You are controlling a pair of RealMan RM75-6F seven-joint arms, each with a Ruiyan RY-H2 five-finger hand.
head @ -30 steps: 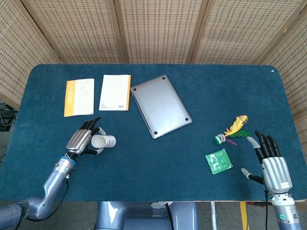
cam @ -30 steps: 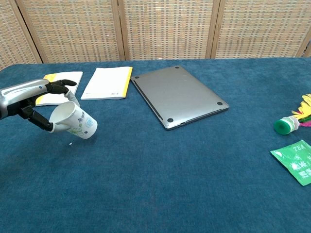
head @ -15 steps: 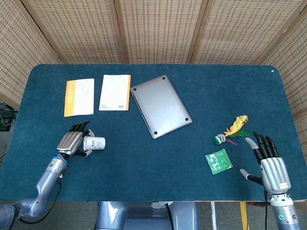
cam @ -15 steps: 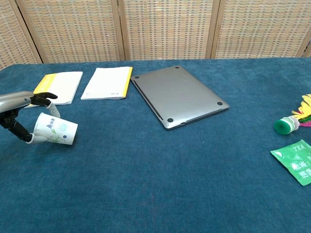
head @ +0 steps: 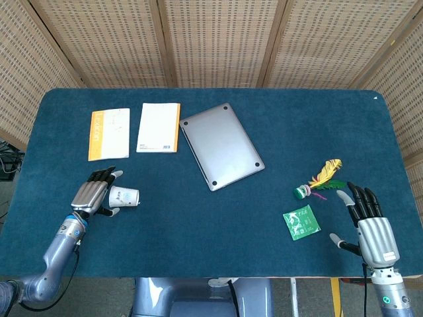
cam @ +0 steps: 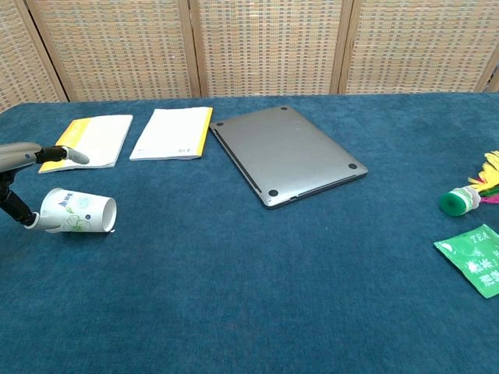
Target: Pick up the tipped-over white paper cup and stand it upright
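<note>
The white paper cup [head: 124, 197] with a green print lies on its side on the blue table [head: 198, 218] at the front left, its mouth facing left. My left hand [head: 92, 196] is just left of the cup's mouth, with its fingers spread. In the chest view one lower finger [cam: 17, 209] touches the cup's mouth end, and the upper finger [cam: 66, 154] stands clear above it. The left hand [cam: 22, 153] is cut off by the frame's left edge. My right hand [head: 370, 221] hovers at the front right with its fingers spread, holding nothing.
A closed grey laptop [head: 221, 146] lies mid-table. An orange notebook [head: 109, 134] and a white one [head: 158, 127] lie behind the cup. A feather shuttlecock [head: 320, 179] and a green tea packet [head: 301, 222] lie near the right hand.
The left hand carried the raised cup left and down. The cup now lies flat on the table and the upper finger has come off it. The right hand barely moved.
</note>
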